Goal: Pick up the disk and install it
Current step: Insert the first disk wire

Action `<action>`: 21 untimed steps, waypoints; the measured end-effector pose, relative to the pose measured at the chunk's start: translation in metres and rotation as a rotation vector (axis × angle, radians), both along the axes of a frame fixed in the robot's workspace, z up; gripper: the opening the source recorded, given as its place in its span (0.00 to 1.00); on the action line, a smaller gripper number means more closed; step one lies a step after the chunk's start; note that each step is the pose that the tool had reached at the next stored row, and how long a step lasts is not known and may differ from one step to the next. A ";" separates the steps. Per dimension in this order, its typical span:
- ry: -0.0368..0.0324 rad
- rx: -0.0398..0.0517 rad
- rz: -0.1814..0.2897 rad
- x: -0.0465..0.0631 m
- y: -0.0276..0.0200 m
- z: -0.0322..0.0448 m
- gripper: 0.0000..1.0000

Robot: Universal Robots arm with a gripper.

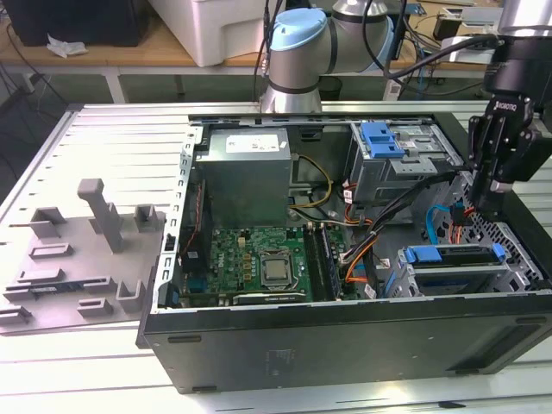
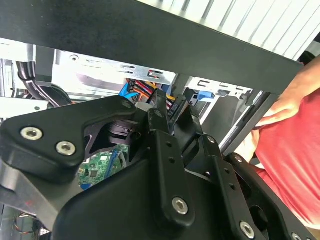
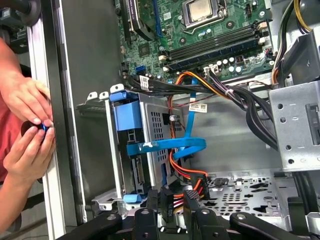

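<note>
Disk (image 1: 453, 255) fitting looks nearly done: within the open computer case (image 1: 345, 341), it sits slotted in the lower drive cage (image 1: 448, 283). Tool (image 1: 485, 200), just beside, is clamped on a black cable connector (image 3: 169, 199); mating it calls for squaring to the drive's port.

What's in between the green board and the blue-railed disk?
Loose cables, black and orange, run between board and disk in the exterior view.

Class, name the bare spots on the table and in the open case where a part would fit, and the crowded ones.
Free: slatted table beyond the grey fixture tray; table strip before the case. Crowded: cables beside the motherboard.
</note>
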State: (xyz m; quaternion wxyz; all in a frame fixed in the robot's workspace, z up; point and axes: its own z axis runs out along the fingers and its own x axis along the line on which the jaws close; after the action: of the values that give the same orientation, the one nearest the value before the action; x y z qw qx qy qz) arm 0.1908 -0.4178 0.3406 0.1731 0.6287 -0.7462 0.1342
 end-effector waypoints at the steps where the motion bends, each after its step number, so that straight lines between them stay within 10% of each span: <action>1: -0.0001 -0.0001 -0.002 0.000 0.0003 0.0000 0.34; 21: 0.0014 -0.0008 -0.051 0.005 0.0009 -0.0011 0.34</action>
State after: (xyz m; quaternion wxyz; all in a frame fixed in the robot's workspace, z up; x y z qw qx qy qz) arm 0.1963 -0.4168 0.3396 0.1773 0.6095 -0.7618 0.1296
